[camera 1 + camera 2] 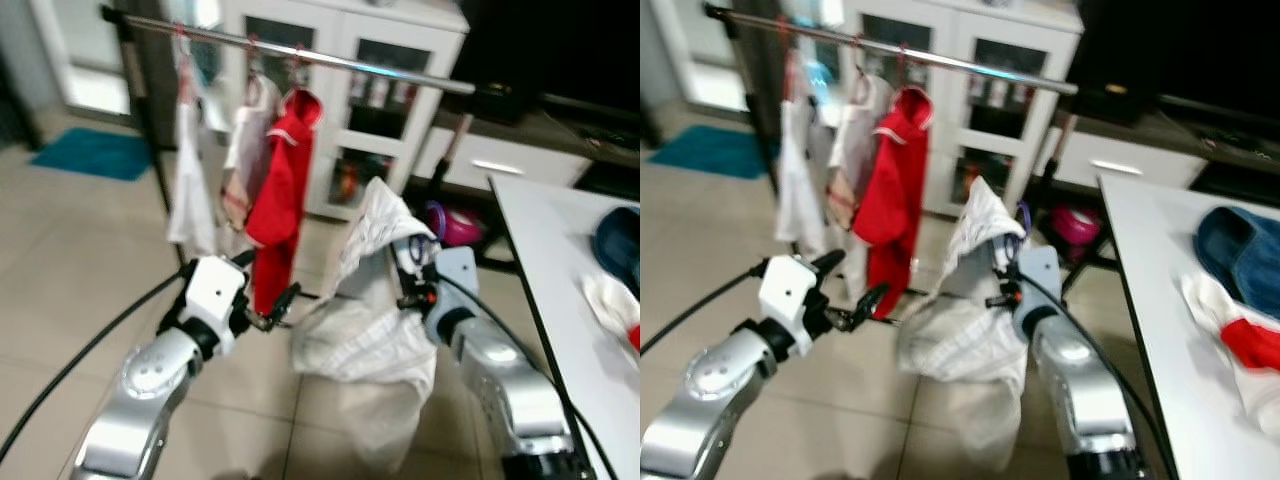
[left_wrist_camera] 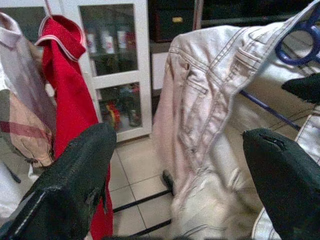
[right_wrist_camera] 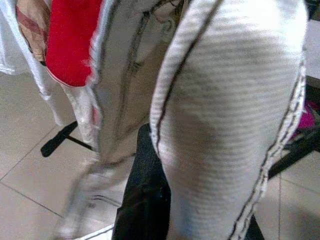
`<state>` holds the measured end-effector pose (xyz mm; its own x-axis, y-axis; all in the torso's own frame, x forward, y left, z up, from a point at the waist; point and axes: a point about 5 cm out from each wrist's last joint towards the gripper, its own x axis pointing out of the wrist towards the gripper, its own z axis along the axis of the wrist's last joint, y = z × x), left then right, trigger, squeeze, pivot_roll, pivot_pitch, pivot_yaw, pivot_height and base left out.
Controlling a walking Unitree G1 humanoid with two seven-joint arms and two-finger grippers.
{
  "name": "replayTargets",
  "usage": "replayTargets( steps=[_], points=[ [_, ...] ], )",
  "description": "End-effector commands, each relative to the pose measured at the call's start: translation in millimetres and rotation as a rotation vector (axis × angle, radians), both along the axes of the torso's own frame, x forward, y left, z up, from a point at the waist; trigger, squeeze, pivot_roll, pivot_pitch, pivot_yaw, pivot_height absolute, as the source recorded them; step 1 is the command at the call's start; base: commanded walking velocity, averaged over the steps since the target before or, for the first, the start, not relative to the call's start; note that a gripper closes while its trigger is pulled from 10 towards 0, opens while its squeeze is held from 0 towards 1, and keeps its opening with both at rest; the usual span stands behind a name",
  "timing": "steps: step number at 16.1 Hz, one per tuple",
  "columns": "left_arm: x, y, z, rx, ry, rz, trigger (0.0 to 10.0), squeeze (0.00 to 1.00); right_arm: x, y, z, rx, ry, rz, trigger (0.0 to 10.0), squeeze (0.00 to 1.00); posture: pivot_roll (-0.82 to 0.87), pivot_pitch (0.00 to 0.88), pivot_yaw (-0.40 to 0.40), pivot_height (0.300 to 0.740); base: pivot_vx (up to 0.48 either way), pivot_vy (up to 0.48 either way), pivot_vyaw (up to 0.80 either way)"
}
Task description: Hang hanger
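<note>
A pale denim jacket hangs on a blue hanger whose hook sticks up by my right gripper. That gripper holds it in the air below the silver clothes rail; the cloth drapes over the fingers, and one black finger shows under it. My left gripper stands open just left of the jacket, in front of a red garment on the rail, with nothing between its fingers.
White and checked garments hang further left on the rail. Behind it stands a white glass-door cabinet. A white table at the right carries a blue garment and a white-and-red cloth. A teal mat lies on the tiled floor.
</note>
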<state>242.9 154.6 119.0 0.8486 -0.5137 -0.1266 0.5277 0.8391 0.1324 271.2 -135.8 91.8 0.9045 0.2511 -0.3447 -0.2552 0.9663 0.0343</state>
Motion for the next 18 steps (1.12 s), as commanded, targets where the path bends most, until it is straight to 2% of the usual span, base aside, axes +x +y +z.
replayTargets(
  steps=[1,4,7,10,11,13,14,15,17,18],
  points=[
    [0.0,-5.9,5,-0.011,-0.017,-0.021,10.0,0.92,4.2,-7.9,15,-0.009,-0.062,-0.028,10.0,0.00,-0.01,0.000,-0.110,0.740,0.000,0.480,0.00],
    [-0.1,-6.5,5,-0.012,-0.014,-0.025,10.0,0.93,2.4,-7.8,15,0.004,-0.060,-0.024,10.0,0.00,-0.01,0.000,-0.107,0.740,0.000,0.480,0.00],
    [2.1,-5.6,6,0.021,-0.025,-0.021,10.0,0.94,2.3,-4.5,16,0.016,-0.062,-0.001,10.0,0.00,-0.01,0.000,-0.106,0.740,0.000,0.000,0.00],
    [4.9,-6.6,7,0.029,-0.036,-0.024,10.0,0.94,4.2,-2.5,22,0.034,-0.094,0.032,10.0,0.00,-0.01,0.000,-0.104,0.740,0.000,-0.445,0.00],
    [6.9,-6.6,8,0.016,-0.031,-0.014,10.0,0.93,5.1,-0.3,27,0.022,-0.124,0.081,10.0,0.00,-0.01,0.000,-0.103,0.740,0.000,0.000,0.00],
    [16.3,-5.2,6,0.079,-0.042,-0.014,10.0,0.93,3.5,7.9,37,0.079,-0.159,0.188,10.0,0.00,-0.01,0.000,-0.099,0.740,0.000,0.000,0.00],
    [22.1,-3.4,3,0.127,-0.043,-0.011,10.0,0.94,3.8,10.5,40,0.096,-0.170,0.224,0.2,0.00,-0.01,0.000,-0.098,0.740,0.000,0.000,0.00],
    [26.4,-5.0,0,0.172,-0.038,-0.050,10.0,0.97,4.5,13.0,45,0.107,-0.183,0.264,0.0,0.00,-0.01,0.000,-0.099,0.740,0.000,0.000,0.00],
    [33.4,-8.2,-2,0.208,-0.040,-0.083,10.0,1.00,4.8,16.3,53,0.105,-0.211,0.320,0.0,0.00,-0.02,0.000,-0.093,0.740,0.000,0.000,0.00],
    [40.4,-9.6,-3,0.225,-0.044,-0.081,10.0,1.00,4.6,18.5,59,0.135,-0.222,0.344,0.0,0.00,-0.02,0.000,-0.091,0.740,0.000,0.000,0.00]
  ],
)
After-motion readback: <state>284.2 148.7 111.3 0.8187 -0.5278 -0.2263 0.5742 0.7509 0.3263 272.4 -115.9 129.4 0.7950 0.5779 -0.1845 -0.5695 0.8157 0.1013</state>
